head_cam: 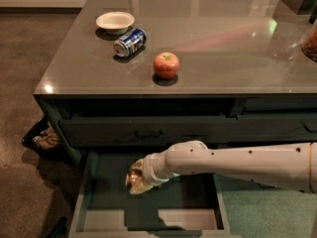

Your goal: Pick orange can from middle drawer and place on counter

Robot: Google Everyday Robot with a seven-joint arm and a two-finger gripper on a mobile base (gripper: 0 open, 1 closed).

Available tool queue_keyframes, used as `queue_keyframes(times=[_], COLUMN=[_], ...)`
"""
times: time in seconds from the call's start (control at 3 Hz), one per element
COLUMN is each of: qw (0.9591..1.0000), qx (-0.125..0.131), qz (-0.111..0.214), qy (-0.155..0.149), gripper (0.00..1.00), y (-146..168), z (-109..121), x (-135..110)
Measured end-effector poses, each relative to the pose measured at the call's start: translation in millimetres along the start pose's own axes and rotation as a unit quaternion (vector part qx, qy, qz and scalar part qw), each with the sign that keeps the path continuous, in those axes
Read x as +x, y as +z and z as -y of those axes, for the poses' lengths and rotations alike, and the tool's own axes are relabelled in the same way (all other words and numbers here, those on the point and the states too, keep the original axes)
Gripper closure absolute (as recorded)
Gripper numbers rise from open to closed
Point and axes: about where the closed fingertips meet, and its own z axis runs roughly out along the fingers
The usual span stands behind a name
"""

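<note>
The middle drawer stands pulled open below the counter; its grey-green floor shows. My gripper reaches in from the right on a long white arm, over the left half of the drawer. It is shut on the orange can, a dark orange-brown metallic can held at the arm's tip a little above the drawer floor. The fingers are mostly hidden behind the can and the wrist.
On the counter lie a blue-and-white can on its side, a red apple and a white bowl. A shut drawer with a dark handle is above the open one. A dark bin sits on the floor at the left.
</note>
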Motion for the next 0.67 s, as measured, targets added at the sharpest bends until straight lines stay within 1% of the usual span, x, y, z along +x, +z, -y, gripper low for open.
queue_keyframes(times=[0.33, 0.67], qw=[0.9990, 0.9929], qx=[0.033, 0.084], qz=[-0.009, -0.025], qy=[-0.030, -0.080], gripper=[1.00, 1.00], y=[-38, -100], z=[16, 48], x=[-32, -76])
